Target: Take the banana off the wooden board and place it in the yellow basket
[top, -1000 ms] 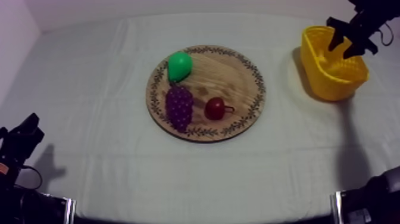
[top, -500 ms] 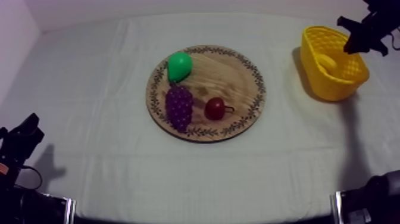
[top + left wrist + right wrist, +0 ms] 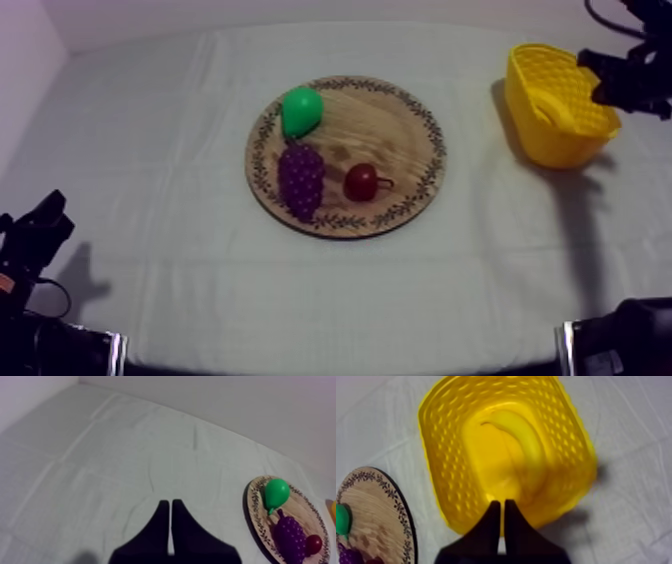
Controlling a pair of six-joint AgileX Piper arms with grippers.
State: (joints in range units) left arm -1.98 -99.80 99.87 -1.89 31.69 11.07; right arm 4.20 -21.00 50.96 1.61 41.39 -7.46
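The banana [image 3: 521, 436] lies inside the yellow basket [image 3: 441, 456], curved along its floor; from above the banana [image 3: 556, 108] shows inside the basket [image 3: 530, 120] at the table's far right. My right gripper [image 3: 502, 507] hangs over the basket's near rim, fingers together as a narrow wedge, holding nothing; in the top view it [image 3: 612, 84] sits at the basket's right edge. The wooden board [image 3: 400, 120] holds a green pear [image 3: 301, 110], purple grapes [image 3: 300, 178] and a small red fruit [image 3: 360, 182]. My left gripper [image 3: 171, 507] is shut above bare cloth, left of the board [image 3: 255, 506].
The left arm [image 3: 35, 240] rests low at the table's left edge. Wide bare cloth lies between the board and the basket and all along the front of the table.
My right gripper has closed its fingers and drawn back from inside the basket to its right rim. The banana stays in the basket. The left arm has not moved.
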